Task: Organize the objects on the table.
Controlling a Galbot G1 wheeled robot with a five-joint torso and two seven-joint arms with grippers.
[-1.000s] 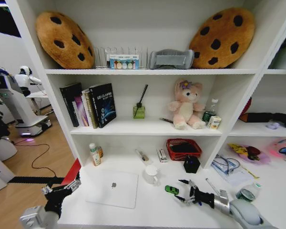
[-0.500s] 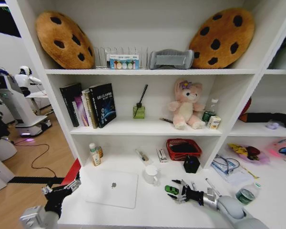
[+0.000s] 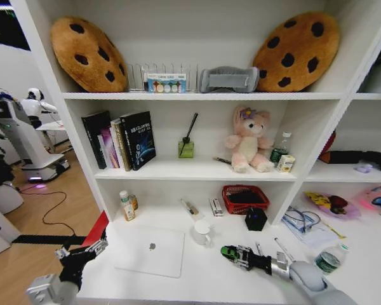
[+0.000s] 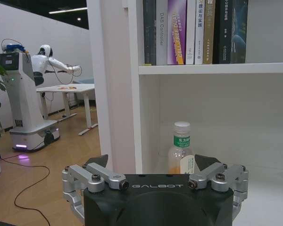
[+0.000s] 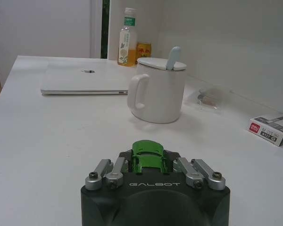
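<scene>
Green toy car (image 5: 148, 157) in right claw (image 5: 149, 165), white mug (image 5: 157, 89) beyond, laptop (image 5: 83, 78) behind.

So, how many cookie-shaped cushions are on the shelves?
2. One cookie cushion leans at the left end of the top shelf, the other cookie cushion at its right end. None seems hidden.

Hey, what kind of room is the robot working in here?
Probably a robotics lab staged as a home study: a white desk with a laptop under shelves of books, while another robot stands on the wood floor beyond. The right pincer grips a green toy car.
</scene>
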